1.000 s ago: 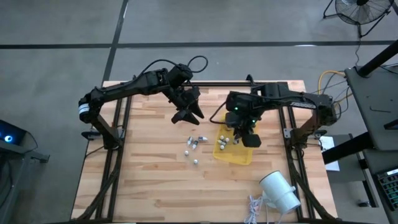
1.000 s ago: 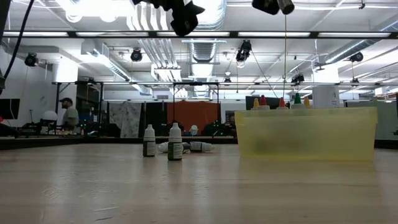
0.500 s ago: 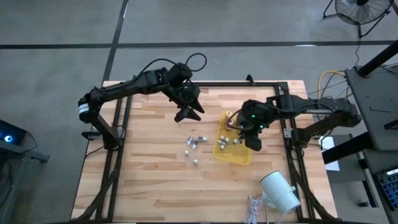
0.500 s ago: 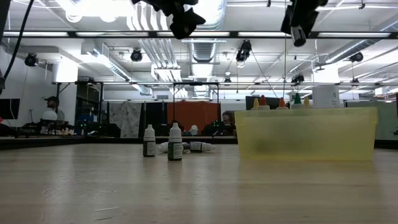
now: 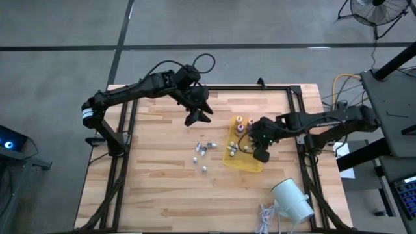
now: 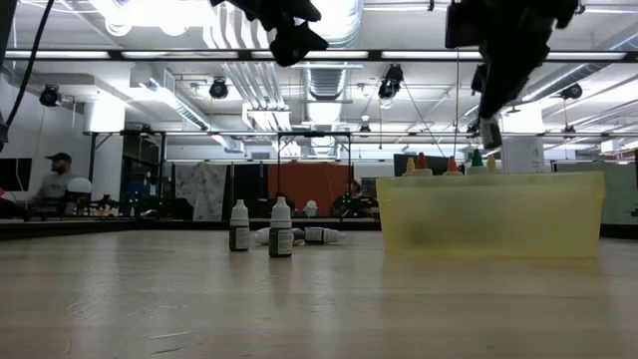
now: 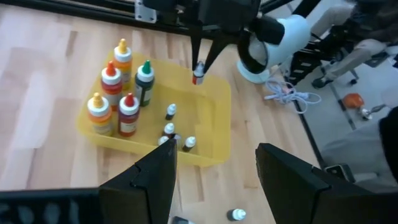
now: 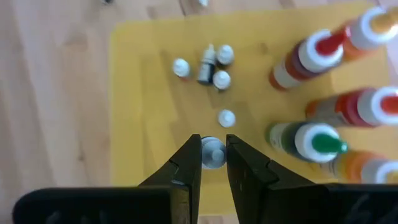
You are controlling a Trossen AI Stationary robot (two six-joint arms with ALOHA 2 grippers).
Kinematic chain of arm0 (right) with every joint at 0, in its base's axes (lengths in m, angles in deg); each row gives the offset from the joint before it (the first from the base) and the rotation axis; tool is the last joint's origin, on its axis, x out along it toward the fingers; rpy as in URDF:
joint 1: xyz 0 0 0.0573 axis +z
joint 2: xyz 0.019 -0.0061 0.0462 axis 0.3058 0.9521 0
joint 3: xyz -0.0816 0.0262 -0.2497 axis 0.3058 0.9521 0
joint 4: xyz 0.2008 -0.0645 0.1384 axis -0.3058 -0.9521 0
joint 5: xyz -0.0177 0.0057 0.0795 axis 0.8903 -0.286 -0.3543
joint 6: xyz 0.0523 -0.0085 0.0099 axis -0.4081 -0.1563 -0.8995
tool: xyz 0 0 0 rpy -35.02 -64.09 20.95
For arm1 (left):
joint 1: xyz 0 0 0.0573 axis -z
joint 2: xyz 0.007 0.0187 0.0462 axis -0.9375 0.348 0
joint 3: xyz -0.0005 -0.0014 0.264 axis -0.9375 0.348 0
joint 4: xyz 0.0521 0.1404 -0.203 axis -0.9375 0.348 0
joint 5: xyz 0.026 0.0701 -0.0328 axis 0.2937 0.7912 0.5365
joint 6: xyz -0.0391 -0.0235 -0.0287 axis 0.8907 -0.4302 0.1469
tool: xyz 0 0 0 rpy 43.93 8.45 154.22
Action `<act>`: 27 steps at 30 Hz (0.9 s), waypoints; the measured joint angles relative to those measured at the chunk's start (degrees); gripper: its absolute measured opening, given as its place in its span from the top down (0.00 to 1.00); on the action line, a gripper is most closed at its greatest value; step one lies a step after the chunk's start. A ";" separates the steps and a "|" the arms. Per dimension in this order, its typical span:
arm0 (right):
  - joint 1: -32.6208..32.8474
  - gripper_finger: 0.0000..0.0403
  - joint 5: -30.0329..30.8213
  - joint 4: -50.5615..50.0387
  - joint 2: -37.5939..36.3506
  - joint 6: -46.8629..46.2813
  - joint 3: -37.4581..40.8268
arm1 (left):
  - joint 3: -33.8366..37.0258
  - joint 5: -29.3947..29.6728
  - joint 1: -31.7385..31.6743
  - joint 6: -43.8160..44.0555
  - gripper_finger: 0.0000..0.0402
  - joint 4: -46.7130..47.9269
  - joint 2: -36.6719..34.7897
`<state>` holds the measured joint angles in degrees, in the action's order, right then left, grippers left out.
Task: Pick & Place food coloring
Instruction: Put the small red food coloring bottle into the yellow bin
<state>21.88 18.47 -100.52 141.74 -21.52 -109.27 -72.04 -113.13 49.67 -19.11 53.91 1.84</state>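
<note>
While the right gripper (image 8: 214,163) hangs over the yellow tray (image 8: 143,99), jaws nipped on a small vial (image 8: 214,153), a drop from this height could bounce it out or knock the tall bottles (image 8: 311,56) close by. Farther off, left gripper (image 5: 199,116) waits, jaws apart and empty, above loose vials (image 5: 203,151) on the desk (image 5: 149,188).
</note>
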 joint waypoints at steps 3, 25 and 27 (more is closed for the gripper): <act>1.30 0.86 2.33 1.82 -0.44 -2.58 3.20 | 0.00 1.17 -0.04 0.28 0.53 0.00 -0.02; 8.09 0.86 13.78 8.09 -0.55 -17.73 12.75 | 0.00 3.16 -0.22 0.98 0.53 -0.02 -0.02; 8.07 0.86 14.18 8.46 -0.55 -18.20 13.22 | 0.00 3.16 -0.22 0.98 0.53 0.00 -0.02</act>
<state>29.95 32.65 -92.06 141.19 -39.72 -96.04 -72.04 -109.97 49.45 -18.13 53.91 1.82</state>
